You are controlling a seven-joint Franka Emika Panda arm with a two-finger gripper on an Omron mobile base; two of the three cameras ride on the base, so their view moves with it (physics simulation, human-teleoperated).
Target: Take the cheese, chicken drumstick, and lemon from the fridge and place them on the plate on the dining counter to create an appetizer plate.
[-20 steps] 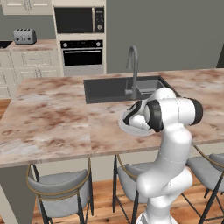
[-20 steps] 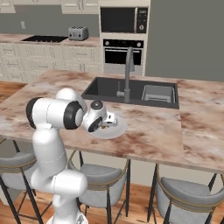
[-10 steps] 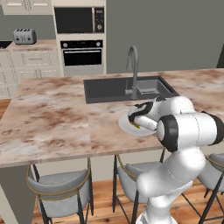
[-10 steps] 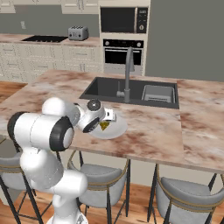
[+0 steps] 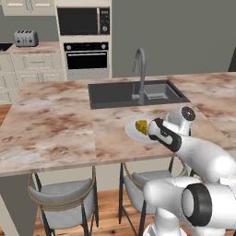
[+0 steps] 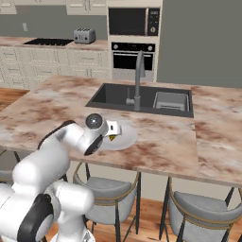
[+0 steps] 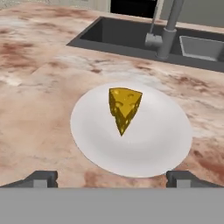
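Marbled dining counter [image 7: 39,87], inset sink [image 7: 122,37], cheese [image 7: 124,107] on plate [image 7: 144,144]

The 2 base views look forward and down from behind the arm, sharing the dining counter [image 5: 55,133] and plate [image 6: 124,140]; the hand view looks closely down on the plate.

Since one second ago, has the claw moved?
Yes. The claw has pulled back from the plate, away from the faucet.

A wedge of cheese [image 7: 124,107] sits on the plate [image 7: 166,135] on the dining counter [image 7: 35,100], finger tips [image 7: 41,178] spread wide below; sink [image 7: 127,37] and faucet [image 7: 168,30] behind, seemingly dry.
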